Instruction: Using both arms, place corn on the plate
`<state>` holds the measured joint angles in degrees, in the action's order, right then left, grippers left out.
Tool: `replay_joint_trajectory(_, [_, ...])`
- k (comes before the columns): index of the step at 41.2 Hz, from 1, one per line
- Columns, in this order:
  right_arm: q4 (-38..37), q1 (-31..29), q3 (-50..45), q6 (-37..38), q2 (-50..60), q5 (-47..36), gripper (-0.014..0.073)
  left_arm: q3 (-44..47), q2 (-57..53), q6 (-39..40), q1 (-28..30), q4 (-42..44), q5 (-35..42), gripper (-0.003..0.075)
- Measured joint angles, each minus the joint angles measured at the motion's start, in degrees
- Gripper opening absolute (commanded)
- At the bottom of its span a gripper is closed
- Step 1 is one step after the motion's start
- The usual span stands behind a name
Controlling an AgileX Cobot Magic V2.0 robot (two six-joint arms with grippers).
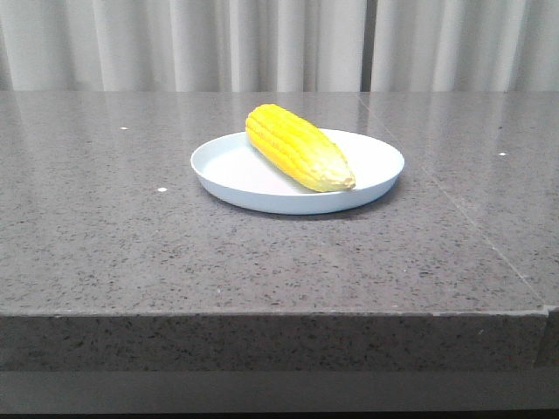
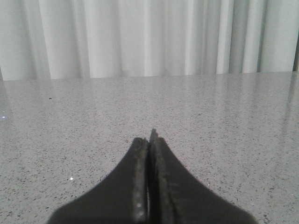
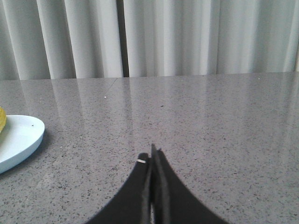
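Lying diagonally across the plate, the corn points its pale tip forward-right
Left gripper and right gripper each have fingers pressed together, holding nothing, above the grey table

Looks like a staged test lab: a bare speckled grey stone worktop backed by plain pale curtains.

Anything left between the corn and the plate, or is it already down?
Nothing stands in the way: the corn already lies on the plate, tapered tip toward the camera. Both grippers are shut and off it, the left gripper over bare table, the right gripper beside the plate.
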<state>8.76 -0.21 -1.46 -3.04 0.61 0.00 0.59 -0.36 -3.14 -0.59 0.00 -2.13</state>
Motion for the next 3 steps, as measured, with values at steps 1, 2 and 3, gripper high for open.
replay_joint_trajectory(1, [0.0,0.0,0.0,0.0,0.0,0.0,-0.0067,0.0,0.0,0.0,0.0,0.0,0.0,-0.002])
replay_joint_trajectory(2, [0.0,0.0,0.0,0.0,0.0,0.0,-0.0067,0.0,0.0,0.0,0.0,0.0,0.0,-0.002])
replay_joint_trajectory(3, [0.0,0.0,0.0,0.0,0.0,0.0,-0.0067,0.0,0.0,0.0,0.0,0.0,0.0,-0.002])
